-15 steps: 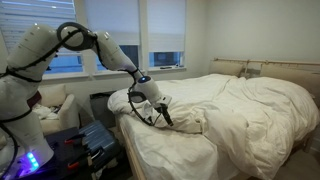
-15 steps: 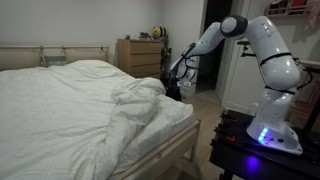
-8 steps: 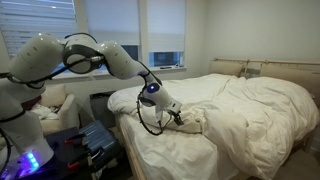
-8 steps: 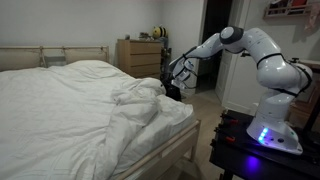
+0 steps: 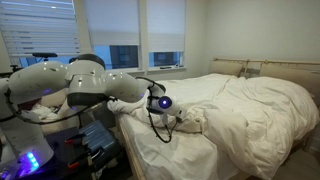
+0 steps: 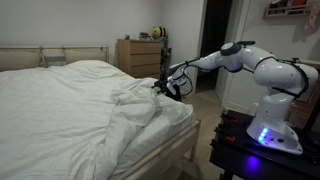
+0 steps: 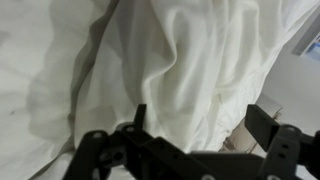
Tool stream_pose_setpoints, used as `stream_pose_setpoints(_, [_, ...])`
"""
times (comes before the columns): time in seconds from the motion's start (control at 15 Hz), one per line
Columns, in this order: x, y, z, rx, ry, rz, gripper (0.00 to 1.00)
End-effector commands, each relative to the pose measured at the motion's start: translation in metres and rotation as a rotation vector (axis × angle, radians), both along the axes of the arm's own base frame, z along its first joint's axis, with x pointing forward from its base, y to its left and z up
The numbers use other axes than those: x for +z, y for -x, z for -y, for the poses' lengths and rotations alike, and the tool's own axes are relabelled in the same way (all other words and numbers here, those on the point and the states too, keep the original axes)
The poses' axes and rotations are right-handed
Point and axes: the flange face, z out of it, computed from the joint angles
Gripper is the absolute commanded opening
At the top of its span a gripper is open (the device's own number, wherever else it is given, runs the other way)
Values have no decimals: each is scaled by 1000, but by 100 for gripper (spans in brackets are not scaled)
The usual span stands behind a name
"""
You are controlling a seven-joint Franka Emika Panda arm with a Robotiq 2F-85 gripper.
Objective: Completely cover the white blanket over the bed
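The white blanket (image 5: pixel 250 110) is a puffy duvet bunched up over most of the bed (image 5: pixel 180 155); bare mattress sheet shows at the foot corner. It shows in both exterior views (image 6: pixel 70 105). Its folded edge lies in a heap near the foot. My gripper (image 5: pixel 178 118) hangs low over that heap, at the edge of the blanket (image 6: pixel 165 88). In the wrist view the jaws (image 7: pixel 200 125) are spread wide, with wrinkled blanket fabric (image 7: pixel 190 60) right below and between them. They are not closed on it.
A cream armchair (image 5: pixel 55 105) stands beside the robot, under the windows (image 5: pixel 165 40). A wooden dresser (image 6: pixel 135 55) stands by the far wall, next to a dark doorway (image 6: pixel 215 35). The robot base (image 6: pixel 275 130) stands beside the bed's foot corner. The beige headboard (image 5: pixel 290 70) is at the far end.
The arm has swung down and stretched out low over the bed. The gripper has moved further along the foot corner onto the bunched blanket edge. The blanket has not shifted.
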Motion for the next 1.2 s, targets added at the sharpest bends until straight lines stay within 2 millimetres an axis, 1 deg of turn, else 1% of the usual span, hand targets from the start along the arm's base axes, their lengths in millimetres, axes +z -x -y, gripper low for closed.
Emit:
stream_pose_setpoints(0.0, [-22, -21, -32, 128, -90, 22, 100])
stream_pose_setpoints(0.13, [-37, -28, -54, 190, -86, -17, 100])
stream_pose_setpoints(0.27, [-55, -34, -74, 229, -35, -64, 100])
stream_pose_setpoints(0.47, [-80, -41, -94, 261, 58, -120, 100])
stream_pose_setpoints(0.67, [-94, -50, -107, 266, 144, -148, 100])
stream_pose_setpoints(0.93, [-102, -57, -109, 234, 227, -176, 100])
stream_pose_setpoints(1.0, [-103, -59, -109, 219, 244, -183, 75])
stream_pose_setpoints(1.07, [-104, -60, -107, 211, 260, -192, 74])
stream_pose_setpoints(1.13, [-105, -60, -104, 202, 274, -203, 68])
